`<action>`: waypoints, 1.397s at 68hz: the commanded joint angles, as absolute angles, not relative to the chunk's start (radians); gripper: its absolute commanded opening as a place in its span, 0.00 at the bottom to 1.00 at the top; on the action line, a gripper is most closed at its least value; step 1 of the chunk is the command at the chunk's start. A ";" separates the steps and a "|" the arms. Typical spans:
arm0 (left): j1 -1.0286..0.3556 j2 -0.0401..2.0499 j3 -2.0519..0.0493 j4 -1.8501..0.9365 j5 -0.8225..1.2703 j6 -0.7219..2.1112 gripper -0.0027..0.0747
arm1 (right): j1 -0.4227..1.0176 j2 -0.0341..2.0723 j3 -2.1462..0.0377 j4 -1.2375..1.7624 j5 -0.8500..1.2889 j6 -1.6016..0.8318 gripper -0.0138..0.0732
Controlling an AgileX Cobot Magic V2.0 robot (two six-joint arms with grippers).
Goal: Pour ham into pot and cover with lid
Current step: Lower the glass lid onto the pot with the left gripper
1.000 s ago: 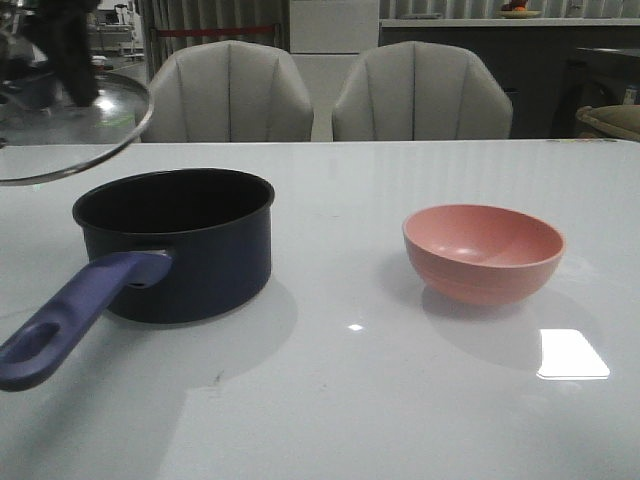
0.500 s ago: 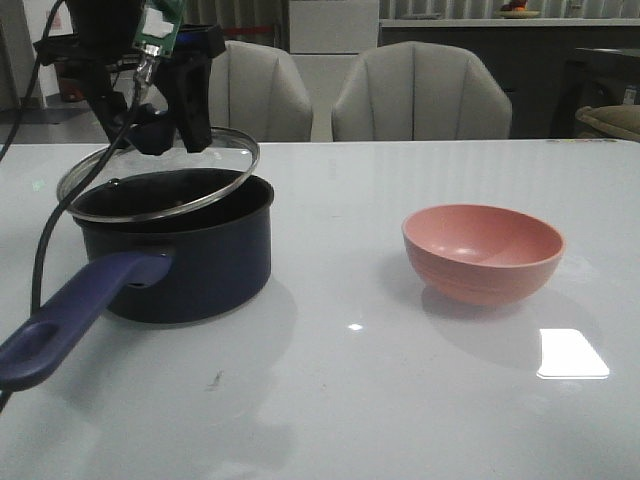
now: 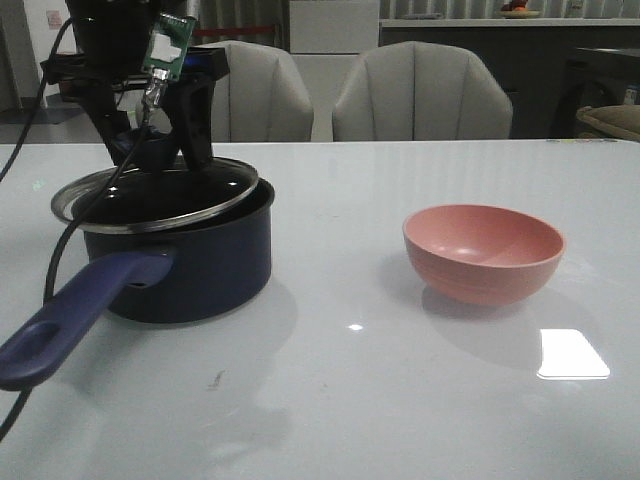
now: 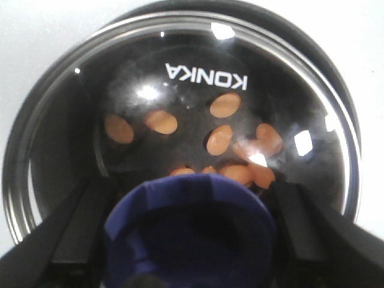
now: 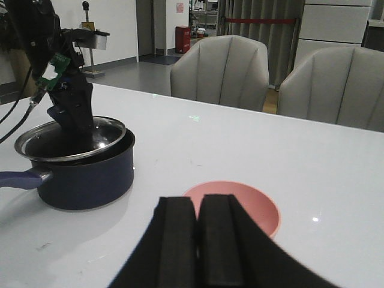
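White glossy table [image 3: 400, 420] carries your pot [image 3: 190, 260] at nine o'clock, ham [image 4: 219, 139] inside. Your left gripper [image 3: 165, 150] clamps the lid's [image 3: 150, 195] knob [image 4: 189, 231], tilted on the rim; glass chips, so lower gently. Right gripper [image 5: 198, 240] idles clenched.

Left gripper [image 3: 160, 150] black w/ green circuit board [image 3: 168, 45]; black cables [image 3: 60, 250]; right fingers [image 5: 177, 240] black.

This looks like a showroom or lab hall laid out as a dining space. A glossy white table [image 3: 400, 400] faces two grey upholstered chairs [image 3: 421, 92], with curtains [image 5: 258, 21], a red barrier strap [image 5: 261, 20] and open floor behind
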State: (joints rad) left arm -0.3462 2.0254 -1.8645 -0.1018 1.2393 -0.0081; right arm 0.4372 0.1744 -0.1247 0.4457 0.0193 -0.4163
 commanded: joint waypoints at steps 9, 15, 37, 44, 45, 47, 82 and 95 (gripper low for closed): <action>-0.355 1.975 -1.900 -0.148 1.152 -0.010 0.47 | 0.437 0.182 -0.151 0.450 -0.055 -0.421 0.33; -0.357 1.975 -1.900 -0.153 1.152 -0.010 0.47 | 0.437 0.182 -0.151 0.450 -0.055 -0.421 0.33; -0.387 1.975 -1.900 -0.151 1.151 -0.010 0.47 | 0.437 0.182 -0.151 0.450 -0.055 -0.421 0.33; -0.391 1.975 -1.900 -0.125 1.149 -0.010 0.47 | 0.437 0.182 -0.151 0.450 -0.055 -0.421 0.33; -0.391 1.975 -1.900 -0.124 1.151 -0.010 0.47 | 0.437 0.182 -0.151 0.450 -0.055 -0.421 0.33; -0.391 1.975 -1.900 -0.119 1.152 -0.010 0.47 | 0.437 0.182 -0.151 0.450 -0.055 -0.421 0.33; -0.388 1.975 -1.900 -0.091 1.220 -0.010 0.47 | 0.437 0.182 -0.151 0.450 -0.055 -0.421 0.33; -0.387 1.975 -1.900 -0.066 1.243 -0.010 0.47 | 0.437 0.182 -0.151 0.450 -0.055 -0.421 0.33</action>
State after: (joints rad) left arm -0.3838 2.0327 -1.8674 -0.0720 1.2128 0.0000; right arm 0.4372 0.1744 -0.1247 0.4457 0.0193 -0.4163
